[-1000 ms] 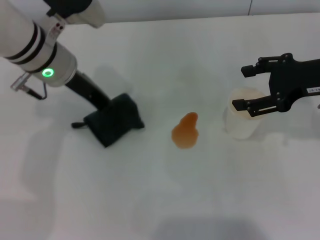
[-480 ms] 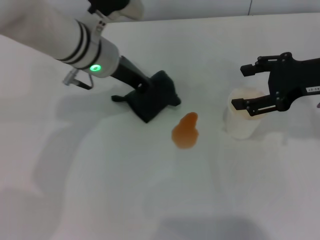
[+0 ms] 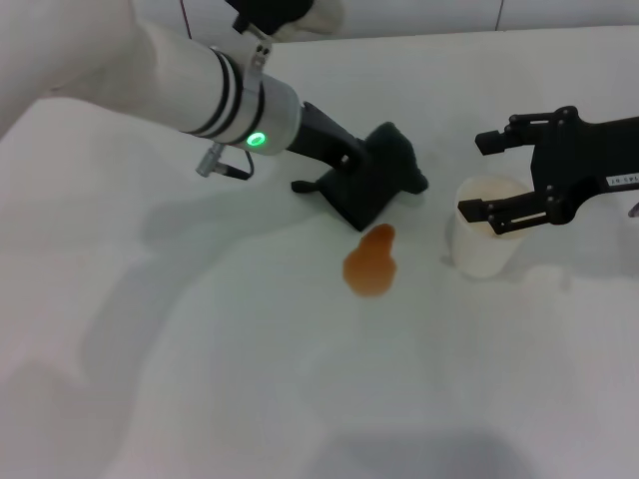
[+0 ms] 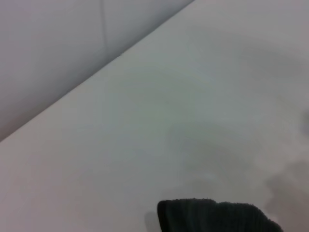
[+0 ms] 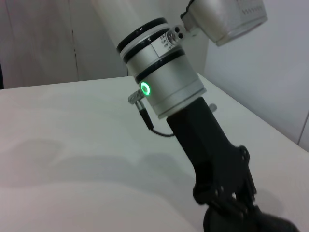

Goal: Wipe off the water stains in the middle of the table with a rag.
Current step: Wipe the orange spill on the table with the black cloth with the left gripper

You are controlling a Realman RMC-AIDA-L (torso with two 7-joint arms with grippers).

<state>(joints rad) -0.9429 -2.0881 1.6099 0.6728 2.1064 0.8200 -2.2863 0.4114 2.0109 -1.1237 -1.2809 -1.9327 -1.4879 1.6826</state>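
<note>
The water stain (image 3: 370, 262) is a glossy orange pear-shaped blot on the white table (image 3: 250, 379), near the middle. My left gripper (image 3: 371, 188) is shut on the dark rag (image 3: 396, 165) and holds it just behind the blot, its near corner close to the blot's upper lobe. The rag's edge shows in the left wrist view (image 4: 217, 217). The right wrist view shows the left gripper (image 5: 227, 195) with the rag (image 5: 251, 223) below it. My right gripper (image 3: 489, 176) is open and stays at the right over a white cup (image 3: 484, 244).
The white cup stands to the right of the blot, a short gap away. A wall (image 3: 419, 15) runs along the table's far edge. The left arm (image 3: 200, 85) reaches across the far left of the table.
My left arm has carried the rag to the right and farther back, from the left of the table to just behind the blot. The right gripper and the cup have not moved.
</note>
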